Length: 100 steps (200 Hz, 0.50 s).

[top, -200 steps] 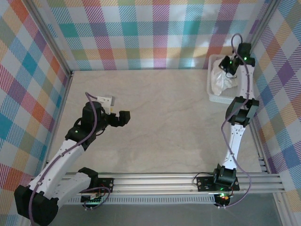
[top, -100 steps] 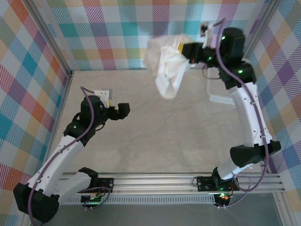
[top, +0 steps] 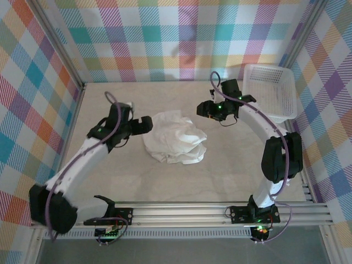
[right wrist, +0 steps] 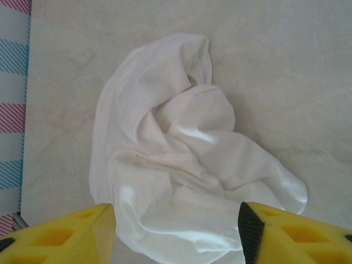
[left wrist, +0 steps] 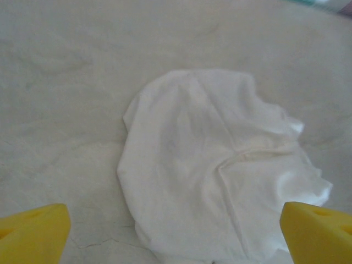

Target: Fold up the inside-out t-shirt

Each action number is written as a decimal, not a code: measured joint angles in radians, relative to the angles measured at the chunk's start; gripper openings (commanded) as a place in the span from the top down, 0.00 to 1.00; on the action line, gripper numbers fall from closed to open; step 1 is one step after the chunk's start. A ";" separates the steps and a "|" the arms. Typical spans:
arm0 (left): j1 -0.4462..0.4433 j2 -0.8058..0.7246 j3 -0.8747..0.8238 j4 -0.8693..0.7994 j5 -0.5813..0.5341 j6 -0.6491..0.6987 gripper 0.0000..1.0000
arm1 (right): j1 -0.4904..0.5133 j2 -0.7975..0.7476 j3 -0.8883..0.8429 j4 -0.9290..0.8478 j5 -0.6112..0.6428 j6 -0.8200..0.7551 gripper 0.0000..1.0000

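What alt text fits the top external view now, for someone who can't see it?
A crumpled white cloth t-shirt lies heaped, ungripped, on the pale beige tabletop. The left gripper is open at its left edge, the right gripper open beyond its far right. A white plastic mesh basket sits far right.

The crumpled white cloth t-shirt (top: 175,144), hanging in the air from the right end effector (top: 205,109) half a second ago, now lies heaped on the table (top: 231,159). That end effector has released it and come down just right of it, while the left end effector (top: 145,125) has swung in beside its left edge.
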State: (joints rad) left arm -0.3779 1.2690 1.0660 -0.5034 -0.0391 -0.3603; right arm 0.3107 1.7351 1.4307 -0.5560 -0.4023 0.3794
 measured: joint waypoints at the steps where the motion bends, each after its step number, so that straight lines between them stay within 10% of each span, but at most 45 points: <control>1: 0.000 0.006 0.003 -0.002 0.000 0.000 0.09 | 0.000 0.000 0.000 0.001 0.000 0.001 0.38; 43: 0.000 0.341 0.093 -0.003 0.071 -0.120 0.20 | 0.078 0.106 0.008 0.072 -0.007 0.072 0.37; 57: 0.000 0.430 0.098 0.019 0.110 -0.164 0.26 | 0.129 0.176 0.018 0.081 -0.017 0.084 0.50; 81: 0.000 0.531 0.104 0.040 0.163 -0.215 0.70 | 0.201 0.262 0.036 0.076 -0.039 0.101 0.99; 91: 0.000 0.548 0.103 0.042 0.178 -0.232 0.99 | 0.223 0.266 0.036 0.069 -0.049 0.110 1.00; 100: 0.000 0.549 0.103 0.042 0.186 -0.234 1.00 | 0.231 0.259 0.036 0.066 -0.054 0.116 1.00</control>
State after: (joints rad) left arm -0.3782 1.8183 1.1694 -0.4618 0.1471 -0.5941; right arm 0.5415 1.9942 1.4670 -0.4900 -0.4561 0.4950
